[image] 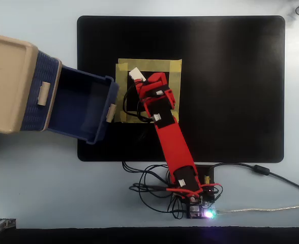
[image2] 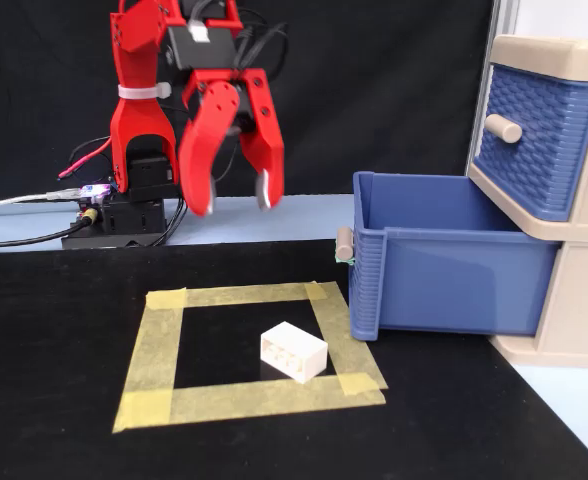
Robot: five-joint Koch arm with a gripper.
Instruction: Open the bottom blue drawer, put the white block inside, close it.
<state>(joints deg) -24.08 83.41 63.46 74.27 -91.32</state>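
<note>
Nothing stands between the spread jaws and the white block (image2: 294, 352) below.

My red gripper (image2: 236, 205) hangs in the air with its two jaws spread wide and pointing down, empty, above the back edge of the yellow tape square (image2: 245, 352) on the black surface (image2: 64, 380). The small white rectangular block (image2: 293, 351) lies inside that square near its right side, well below my fingertips (image2: 265, 199) and untouched. To the right, the bottom dark-blue ribbed plastic drawer (image2: 444, 262) stands pulled out of the beige cabinet (image2: 574, 310), while the upper blue drawer (image2: 534, 130) is shut.
</note>
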